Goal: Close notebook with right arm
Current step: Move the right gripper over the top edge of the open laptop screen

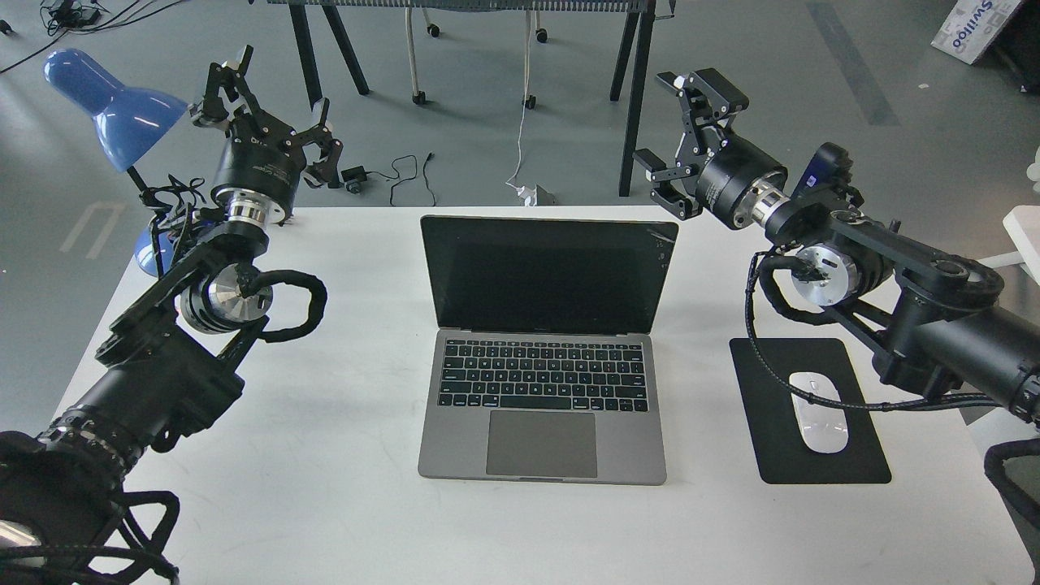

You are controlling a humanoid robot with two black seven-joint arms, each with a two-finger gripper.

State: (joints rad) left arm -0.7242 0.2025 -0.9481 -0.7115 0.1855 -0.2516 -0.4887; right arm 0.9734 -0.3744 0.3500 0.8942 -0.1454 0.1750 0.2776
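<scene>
Notebook (543, 349) sits open at frame centre on the white table (341, 504), keyboard toward the bottom edge, screen upright facing the camera; long axis runs left-right. Right gripper (669, 146), fingers apart and holding nothing, hovers upper right just past the lid's corner. Risks: a push from the side could skid the laptop; the arm's cable may drag the mouse (821, 410) off its pad. Left gripper (268, 114), upper left, also spread wide.
</scene>
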